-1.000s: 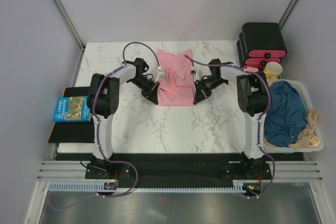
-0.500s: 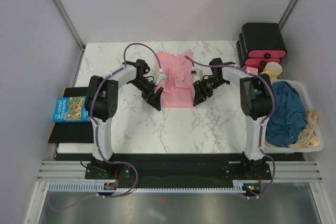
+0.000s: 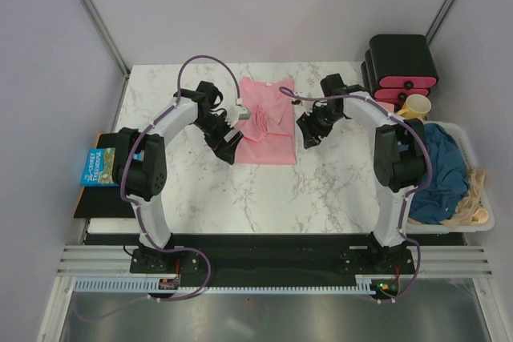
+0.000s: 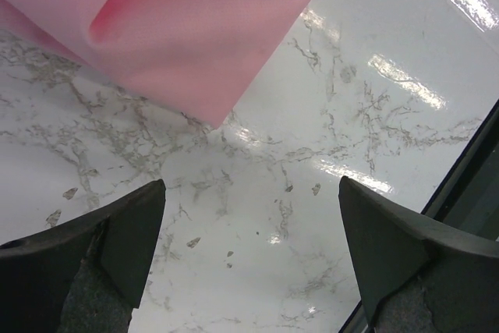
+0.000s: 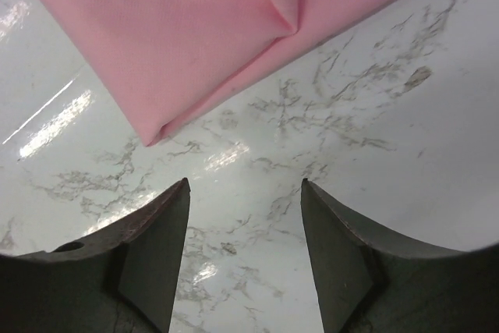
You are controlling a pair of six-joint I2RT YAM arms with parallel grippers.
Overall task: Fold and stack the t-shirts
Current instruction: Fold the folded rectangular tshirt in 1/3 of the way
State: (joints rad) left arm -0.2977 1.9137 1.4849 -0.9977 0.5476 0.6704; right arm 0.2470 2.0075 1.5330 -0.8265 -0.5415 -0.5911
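Marble desk (image 3: 240, 198) is carrying the pink t-shirt (image 3: 268, 130) — limp, light; left fingers (image 4: 117, 243) and right fingers (image 5: 156, 251) are gaping empty — I'm favouring pinching its near corners

Pink t-shirt (image 4: 195, 29) cut off at top edge in both wrist cams, just a corner ahead of left gripper (image 4: 249, 193) & right gripper (image 5: 245, 185); teal t-shirt (image 3: 447, 174), off to right gripper's right, partly behind arm.

White marble table (image 3: 240, 190) mid-frame. Far left there's a blue kids' book (image 3: 107, 166) sitting on a black mat (image 3: 100, 202). Upper right: stacked black boxes (image 3: 401, 58) with pink fronts, a yellow cup (image 3: 417, 106) just below them, then a white bin (image 3: 449, 227) with some beige tangle (image 3: 471, 198) in it.
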